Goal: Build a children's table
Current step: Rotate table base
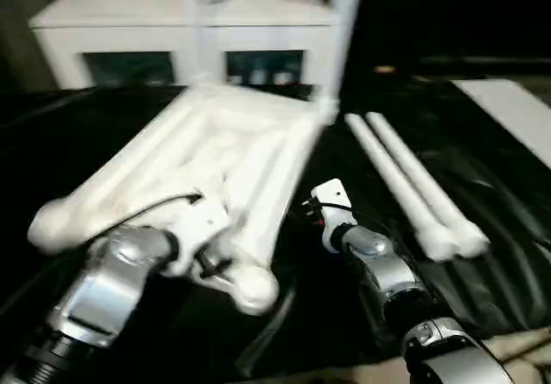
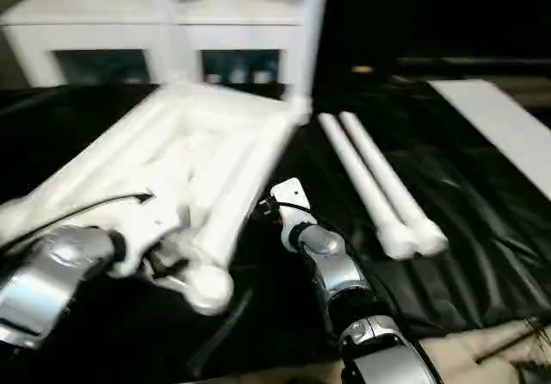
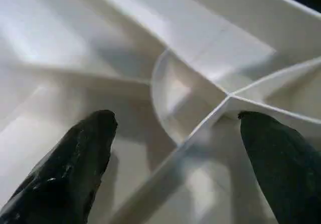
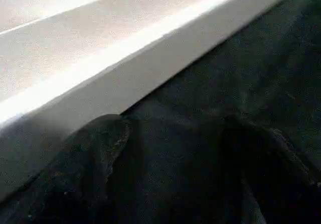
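The white tabletop [image 1: 215, 156] lies upside down on the black cloth, ribbed underside up, with round sockets at its near corners [image 1: 255, 289]. One white leg [image 1: 343, 31] stands upright at each of its far corners. Two loose legs [image 1: 409, 186] lie side by side to its right. My left gripper [image 3: 176, 118] is open over the ribs near the tabletop's front edge, its black fingers [image 3: 85, 153] spread either side of a curved rib. My right gripper [image 4: 185, 133] is open just above the cloth, beside the tabletop's right rim [image 4: 125, 53]; its wrist [image 1: 331, 205] sits close to that edge.
A white glass-door cabinet [image 1: 189, 40] stands behind the black-draped work table [image 1: 482, 298]. A flat white board [image 1: 516, 108] lies at the far right. The table's front edge runs along the bottom right, with beige floor [image 1: 525, 349] beyond.
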Tool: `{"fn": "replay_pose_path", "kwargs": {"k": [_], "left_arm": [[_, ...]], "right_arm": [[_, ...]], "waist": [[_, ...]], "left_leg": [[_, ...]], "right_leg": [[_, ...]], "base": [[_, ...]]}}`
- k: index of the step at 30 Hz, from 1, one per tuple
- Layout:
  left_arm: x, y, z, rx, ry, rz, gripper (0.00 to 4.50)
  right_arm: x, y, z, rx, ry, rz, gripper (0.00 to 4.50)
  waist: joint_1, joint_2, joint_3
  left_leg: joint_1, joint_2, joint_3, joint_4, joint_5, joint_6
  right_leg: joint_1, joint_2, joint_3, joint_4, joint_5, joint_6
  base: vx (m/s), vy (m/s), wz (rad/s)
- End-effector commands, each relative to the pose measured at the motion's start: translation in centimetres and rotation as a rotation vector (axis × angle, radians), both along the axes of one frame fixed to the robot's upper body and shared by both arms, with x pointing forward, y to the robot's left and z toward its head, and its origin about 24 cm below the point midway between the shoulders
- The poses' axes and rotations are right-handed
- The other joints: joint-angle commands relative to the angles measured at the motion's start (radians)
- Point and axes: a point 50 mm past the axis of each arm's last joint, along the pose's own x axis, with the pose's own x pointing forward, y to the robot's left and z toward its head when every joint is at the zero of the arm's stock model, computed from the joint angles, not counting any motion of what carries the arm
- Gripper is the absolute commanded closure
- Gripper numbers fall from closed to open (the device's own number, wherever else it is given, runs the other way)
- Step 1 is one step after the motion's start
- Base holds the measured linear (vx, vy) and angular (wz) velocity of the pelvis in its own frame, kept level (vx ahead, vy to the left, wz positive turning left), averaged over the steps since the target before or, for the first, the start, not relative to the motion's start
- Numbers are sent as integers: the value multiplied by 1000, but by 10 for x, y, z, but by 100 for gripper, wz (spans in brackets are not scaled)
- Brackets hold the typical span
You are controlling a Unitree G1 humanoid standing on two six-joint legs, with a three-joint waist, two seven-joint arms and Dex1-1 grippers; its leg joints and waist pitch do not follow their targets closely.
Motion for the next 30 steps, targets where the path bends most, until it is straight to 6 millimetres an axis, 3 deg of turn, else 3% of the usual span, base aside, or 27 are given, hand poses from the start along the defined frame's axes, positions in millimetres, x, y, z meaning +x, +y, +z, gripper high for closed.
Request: {"fn": "replay_pose_path", "kwargs": {"k": [1, 2, 3, 4, 5, 6, 7, 8, 9, 11, 12, 13, 15, 17, 18, 19, 20, 23, 25, 27, 28, 30], "left_arm": [[-13, -14, -11, -45, 82, -95, 2], [-13, -13, -10, -44, 79, -97, 2], [-13, -10, -7, -45, 70, -104, 2], [-11, -8, -3, -46, 55, -111, 2], [-9, -7, 2, -53, 30, -116, 2], [-6, -6, 6, -62, 2, -113, 2], [-4, -6, 9, -67, -19, -111, 2], [6, -5, 21, -89, -113, -102, 2], [6, -5, 21, -89, -113, -102, 2], [17, -4, 31, -103, -202, -84, 2], [23, -3, 35, -101, -244, -73, 2], [28, -1, 39, -97, -284, -61, 2], [35, 0, 43, -100, -330, -47, 2], [38, -3, 50, -175, -328, -60, 2], [37, -4, 52, -192, -320, -70, 2], [35, -5, 53, -220, -304, -99, 2], [33, -5, 55, -242, -291, -116, 2], [22, -2, 60, -337, -177, -214, 2], [15, 0, 58, -318, -110, -265, 2], [11, 1, 55, -304, -76, -290, 2], [6, 2, 51, -276, -33, -331, 2], [-3, 4, 42, -233, 28, -386, 2]], "right_arm": [[1, 24, 15, 46, -64, 102, 66], [1, 23, 15, 46, -65, 101, 66], [1, 21, 15, 45, -68, 99, 66], [1, 19, 16, 43, -73, 96, 66], [1, 17, 16, 40, -79, 94, 66], [1, 15, 17, 38, -86, 93, 66], [1, 13, 18, 37, -90, 93, 66], [2, 7, 22, 32, -113, 89, 66], [2, 7, 22, 32, -113, 89, 66], [4, -1, 27, 26, -138, 76, 66], [5, -7, 29, 24, -148, 65, 66], [6, -13, 32, 22, -157, 53, 66], [7, -20, 34, 10, -170, 44, 66], [5, -35, 40, -28, -201, 83, 66], [4, -38, 42, -35, -206, 97, 66], [2, -42, 43, -45, -211, 117, 66], [1, -44, 44, -52, -214, 132, 66], [-6, -58, 58, -51, -237, 227, 66], [-14, -65, 69, -32, -232, 327, 66], [-19, -67, 75, -29, -228, 380, 66], [-25, -70, 81, -25, -222, 436, 66], [-30, -74, 89, -37, -219, 488, 66]], "waist": [[30, -14, -35], [23, -37, -30], [26, -28, -33], [39, -18, -39], [48, 25, -59], [21, 23, -56], [25, 27, -56], [19, 15, -45], [19, 12, -40], [23, 14, -44], [24, 14, -45], [28, 15, -47], [31, 12, -51], [31, 11, -46], [33, 17, -46], [32, 10, -46], [35, 9, -51], [39, 11, -59], [37, 10, -60], [38, 9, -65], [43, 13, -71], [45, 13, -73]], "left_leg": [[-1, 47, -9, -136, -769, -78], [104, -10, -22, 110, -460, -41], [17, -5, -55, 97, -225, -10], [-45, 16, -74, 37, -200, -14], [-13, 46, -78, -34, -274, -30], [-20, 54, -80, -52, -352, -41], [-14, 56, -76, -57, -376, -46], [0, 45, -63, -56, -478, -35], [6, 40, -60, -52, -505, -34], [14, 35, -59, -46, -500, -29], [13, 35, -58, -47, -490, -26], [15, 38, -57, -50, -462, -23], [1, 44, -57, -58, -401, -16], [-3, 44, -56, -59, -405, -19], [-1, 44, -57, -58, -411, -21], [-2, 43, -55, -57, -409, -20], [-4, 43, -54, -56, -378, -14], [-13, 51, -50, -56, -274, 9], [-5, 50, -44, -52, -267, 25], [-5, 49, -36, -47, -209, 49], [-8, 51, -32, -40, -122, 76], [-6, 49, -30, -36, -65, 98]], "right_leg": [[8, -28, 61, -60, -579, -24], [-120, -131, 59, -253, -1056, 33], [-14, -169, 79, -221, -1045, 26], [54, -163, 78, -166, -911, 9], [40, -84, 32, -130, -572, -55], [33, -43, 21, -89, -292, -129], [35, -44, 21, -89, -218, -161], [26, -45, 18, -113, -312, -167], [20, -47, 16, -125, -392, -146], [16, -56, 17, -140, -494, -104], [15, -55, 17, -142, -496, -97], [15, -54, 18, -142, -466, -96], [29, -52, 19, -131, -370, -118], [31, -54, 18, -132, -383, -119], [31, -56, 18, -132, -397, -116], [32, -59, 20, -135, -412, -112], [34, -60, 23, -131, -393, -119], [43, -57, 30, -109, -231, -171], [35, -49, 30, -105, -197, -202], [39, -50, 35, -96, -123, -227], [47, -47, 35, -82, -21, -251], [45, -44, 35, -74, 49, -267]], "base": [[11, -129, 6], [11, -129, 6], [57, -84, -26], [74, -8, -34], [74, -8, -34], [0, 0, 0], [0, 0, 0], [0, 0, 0], [0, 0, 0], [0, 0, 0], [0, 0, 0], [0, 0, 0], [0, 0, 0], [0, 0, 0], [0, 0, 0], [0, 0, 0], [0, 0, 0], [59, -2, 1], [77, -11, 4], [82, -19, 6], [85, -20, 2], [80, -16, 0]]}}
